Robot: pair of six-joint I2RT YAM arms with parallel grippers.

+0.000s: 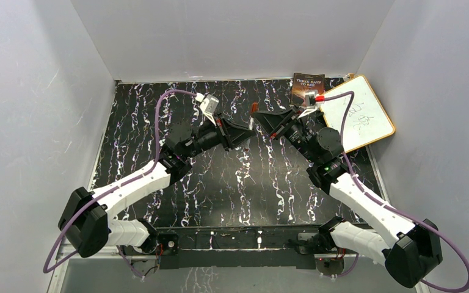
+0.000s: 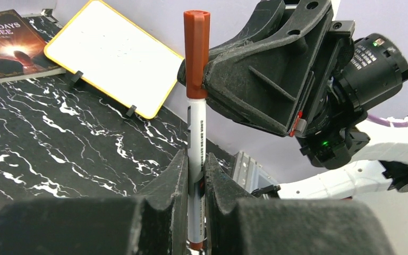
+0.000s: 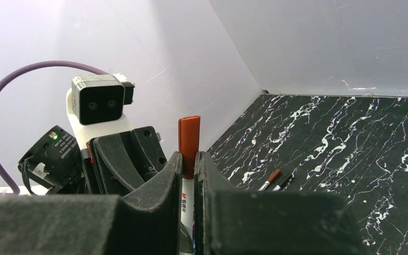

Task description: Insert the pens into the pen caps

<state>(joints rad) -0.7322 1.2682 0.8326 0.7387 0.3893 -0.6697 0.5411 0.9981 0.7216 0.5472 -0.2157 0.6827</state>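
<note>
Left pincer (image 2: 195, 162) clamps the slim white stick pen (image 2: 196, 127); right pincer (image 3: 188, 156) pinches the reddish-brown tube cap (image 3: 189, 138) coaxially on it.

the book (image 1: 308, 88) cover read "three days to see". the pen (image 2: 196, 154) barrel bore a line of small dark print, too blurred to read, perhaps beginning "m&g" in the right wrist view.
</note>
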